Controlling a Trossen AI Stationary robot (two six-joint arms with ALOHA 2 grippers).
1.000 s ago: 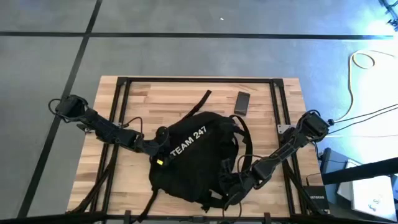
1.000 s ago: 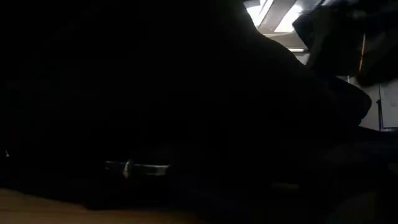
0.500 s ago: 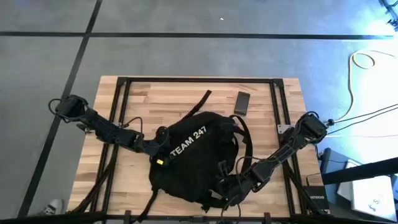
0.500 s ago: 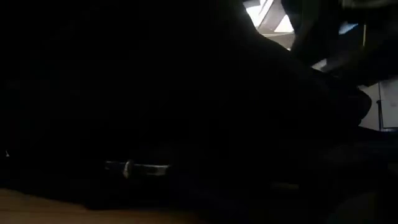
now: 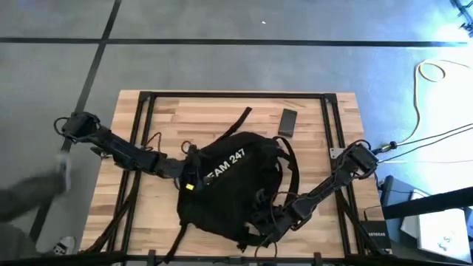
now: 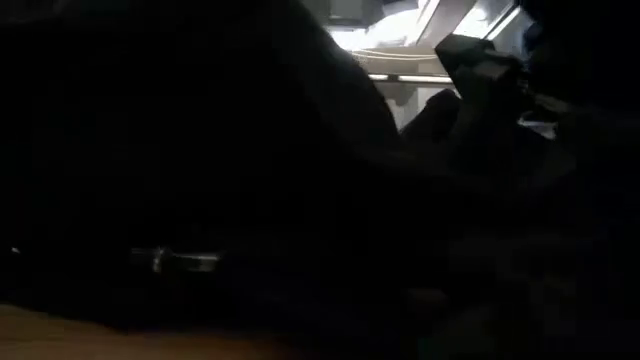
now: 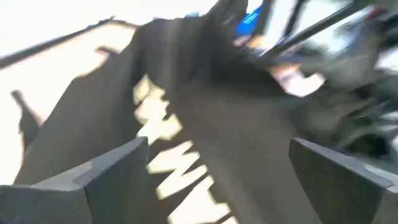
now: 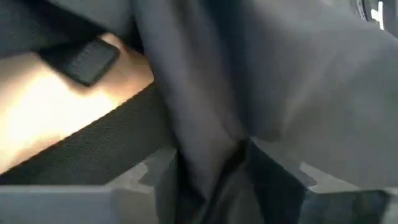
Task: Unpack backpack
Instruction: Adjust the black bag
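The black backpack [image 5: 235, 186] with white "TEAM 247" lettering lies flat on the wooden table [image 5: 162, 118], filling its middle. My left gripper [image 5: 194, 176] is at the backpack's left side. It is open in its wrist view, its fingers either side of the lettered face [image 7: 168, 149]. My right gripper [image 5: 264, 222] is at the backpack's near right corner, shut on a bunch of black fabric [image 8: 208, 155]. The low view shows mostly the dark backpack [image 6: 250, 200]. My left gripper has the lettered face between its spread fingers; I cannot tell whether they touch it. My right gripper pinches a gathered fold of the backpack's fabric [image 8: 214, 171] between its two fingers, near a black strap [image 8: 99, 155]. It comes in low from the table's right. The backpack's body stays on the table.
A dark flat rectangular object [image 5: 287, 123] lies on the table beyond the backpack, at the far right. A loose black strap [image 5: 240, 118] points to the far edge. Black frame bars [image 5: 140, 133] run along the table's sides. A blurred person [image 5: 29, 196] is at the left.
My right gripper has stayed roughly in place at the backpack's near right corner. My left gripper has shifted slightly toward the far edge and now covers the start of the lettering. The backpack's bulk has shifted left in the low view. A person has come in at the left.
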